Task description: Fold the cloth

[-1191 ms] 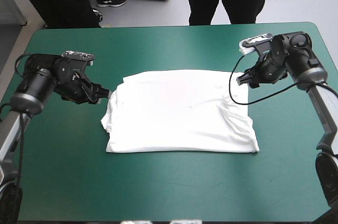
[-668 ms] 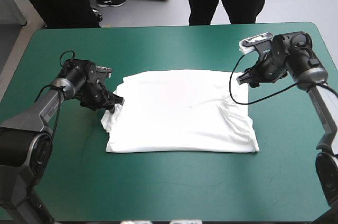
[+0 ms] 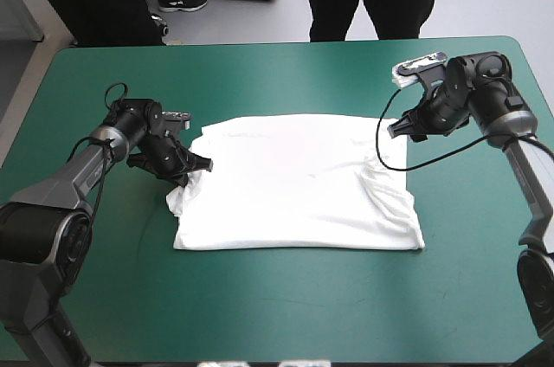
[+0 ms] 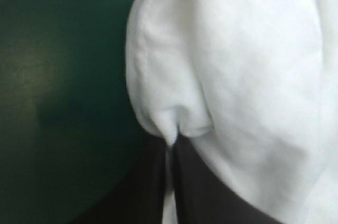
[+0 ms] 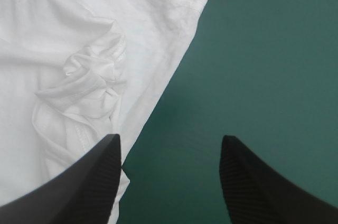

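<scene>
On the teal-green cover (image 3: 260,315), left gripper (image 3: 197,165) pinches T-shirt (image 3: 294,185).

Bare counter (image 3: 286,298) rings the T-shirt (image 3: 294,181), broadest on the left side. Left jaws clamped on its left edge and right jaws spread over its far right corner block those sides.
</scene>
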